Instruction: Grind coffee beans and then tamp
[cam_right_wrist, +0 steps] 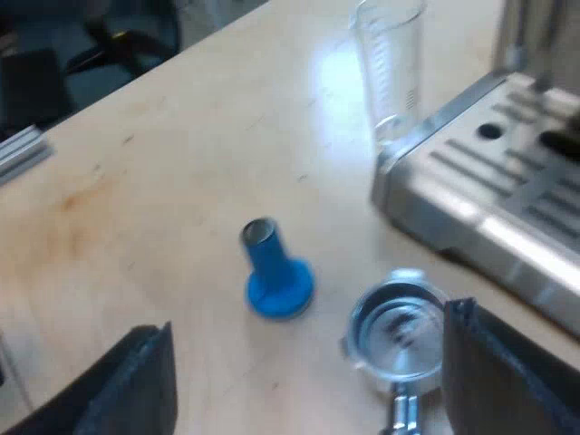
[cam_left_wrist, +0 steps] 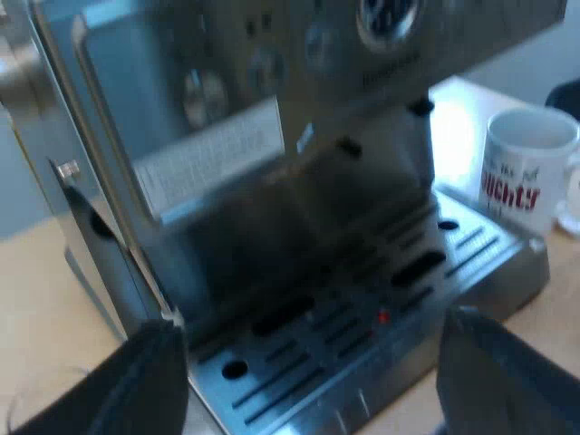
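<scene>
Right tool (cam_right_wrist: 308, 326) - fingers spread wide, nothing between them, hanging over the tabletop (cam_right_wrist: 163, 181). Closest thing is the holder (cam_right_wrist: 396, 331): loose, lying flat, basket open upward, just beside one finger. We can't tell if anything is in the basket. Its neck runs back under the tool and the handle is mostly hidden. Near the holder but apart from it, the blue tamper (cam_right_wrist: 276, 272) stands upright on its broad base. Farther out, the measuring glass (cam_right_wrist: 390, 68) sits at the corner of the espresso machine (cam_right_wrist: 489, 195).

Left tool (cam_left_wrist: 315, 324) is also wide and empty, facing the machine's front over the drip tray (cam_left_wrist: 489, 272). A mug (cam_left_wrist: 524, 168) sits beside the tray.

Our read: grinding not yet started, so the holder goes first. It's rigid metal, head-heavy and smooth at the rim - take it by the handle, close to the neck, or it may droop and twist. The tamper is small, stiff and likely slick. Pinch the stem, not the base, and mind tipping it.
</scene>
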You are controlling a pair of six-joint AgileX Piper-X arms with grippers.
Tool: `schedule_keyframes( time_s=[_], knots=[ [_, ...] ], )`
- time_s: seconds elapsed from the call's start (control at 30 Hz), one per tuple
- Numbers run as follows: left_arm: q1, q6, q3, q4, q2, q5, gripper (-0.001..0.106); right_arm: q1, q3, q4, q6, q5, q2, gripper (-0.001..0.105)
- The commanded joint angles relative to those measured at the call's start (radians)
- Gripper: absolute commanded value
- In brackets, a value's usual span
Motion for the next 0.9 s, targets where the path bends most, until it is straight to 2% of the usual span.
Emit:
schedule_keyframes(
  time_s=[0.03, 0.2, 0.33, 0.43, 0.5, 0.53, 0.6, 0.7, 0.9],
  knots=[
    [0.0, -0.011, -0.047, -0.003, -0.007, -0.007, 0.061, 0.003, -0.076, 0.084, -0.012, 0.105, -0.002, 0.063],
    [0.006, -0.011, -0.101, -0.003, -0.007, -0.064, 0.06, -0.009, -0.167, 0.181, -0.015, 0.151, -0.002, 0.063],
    [0.051, -0.011, -0.122, -0.003, -0.007, -0.068, 0.06, -0.07, -0.214, 0.252, 0.013, 0.145, -0.002, 0.063],
    [0.109, -0.011, -0.125, -0.003, -0.007, -0.068, 0.06, -0.164, -0.225, 0.263, 0.019, 0.067, -0.002, 0.063],
    [0.202, -0.015, -0.125, -0.003, -0.007, -0.061, 0.06, -0.259, -0.224, 0.261, 0.027, -0.028, -0.002, 0.063],
    [0.218, -0.021, -0.125, -0.003, -0.007, -0.057, 0.06, -0.284, -0.224, 0.261, 0.033, -0.047, -0.002, 0.063],
    [0.263, -0.051, -0.125, -0.003, -0.007, -0.026, 0.06, -0.389, -0.224, 0.261, 0.035, -0.104, -0.002, 0.063],
    [0.281, -0.078, -0.125, -0.003, -0.007, -0.004, 0.06, -0.52, -0.224, 0.261, 0.035, -0.165, -0.002, 0.063],
    [0.28, -0.079, -0.125, -0.003, -0.007, -0.003, 0.06, -0.783, -0.224, 0.261, 0.032, -0.341, -0.004, 0.063]
  ],
)
